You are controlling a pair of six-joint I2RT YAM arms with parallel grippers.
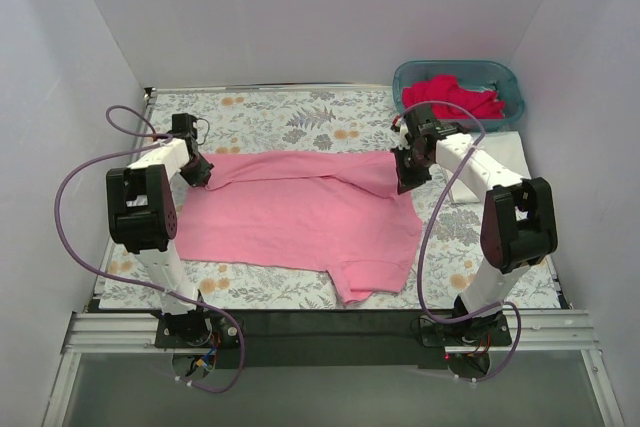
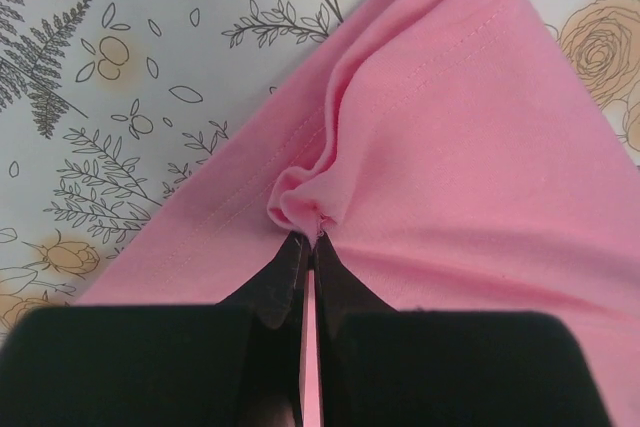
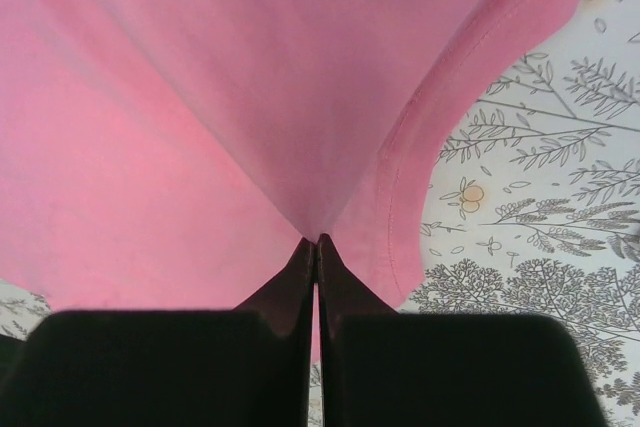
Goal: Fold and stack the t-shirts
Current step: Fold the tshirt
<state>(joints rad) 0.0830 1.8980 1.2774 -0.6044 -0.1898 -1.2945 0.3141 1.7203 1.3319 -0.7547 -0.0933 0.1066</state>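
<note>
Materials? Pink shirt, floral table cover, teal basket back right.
Pink shirt: soft matte knit, probably cotton; it drapes in folds and shows a stitched hem. Floral table cover: thin printed fabric, matte, lying flat. Teal basket: looks like moulded plastic, judging by its smooth, even rim.

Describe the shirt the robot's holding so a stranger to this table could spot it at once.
On the big floral cloth, the light pink t-shirt lies spread across the middle, left hand and right hand each shut on its far edge. Unlike the deep pink-red shirts bunched in the teal basket at the far right corner, it is paler and spread out.
</note>
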